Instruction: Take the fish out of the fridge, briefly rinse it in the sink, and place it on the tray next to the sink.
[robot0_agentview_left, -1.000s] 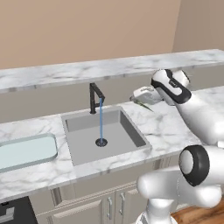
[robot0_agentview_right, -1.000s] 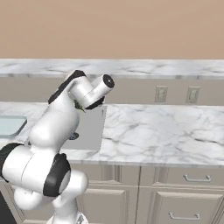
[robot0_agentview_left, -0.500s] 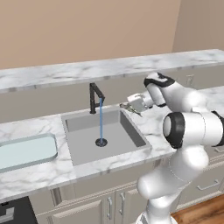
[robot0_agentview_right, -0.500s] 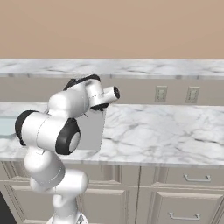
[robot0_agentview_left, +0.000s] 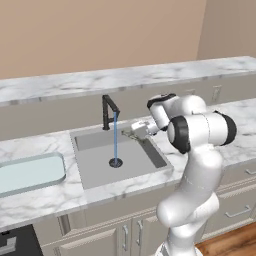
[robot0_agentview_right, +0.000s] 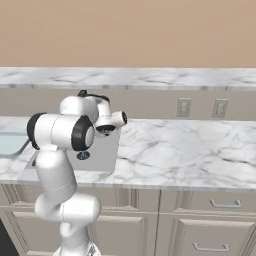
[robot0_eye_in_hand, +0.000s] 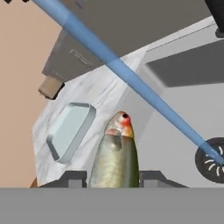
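While water ran from the faucet (robot0_agentview_left: 109, 109), the hand (robot0_agentview_left: 131, 132) gripped the fish (robot0_eye_in_hand: 115, 156) over the sink (robot0_agentview_left: 98, 161), seemingly beside the stream; the tray (robot0_agentview_left: 30, 172) lay on the counter (robot0_agentview_left: 45, 205).

arm (robot0_agentview_left: 195, 150): glossy white rounded segments
joints: dark bands and caps
gripper (robot0_agentview_left: 134, 131): pale grey block, small dark tips

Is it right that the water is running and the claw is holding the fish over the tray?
Not quite. The water is running and the claw holds the fish, but over the sink, not the tray. The left base view shows the claw above the basin's right side, with the tray lying off to the sink's left on the counter.
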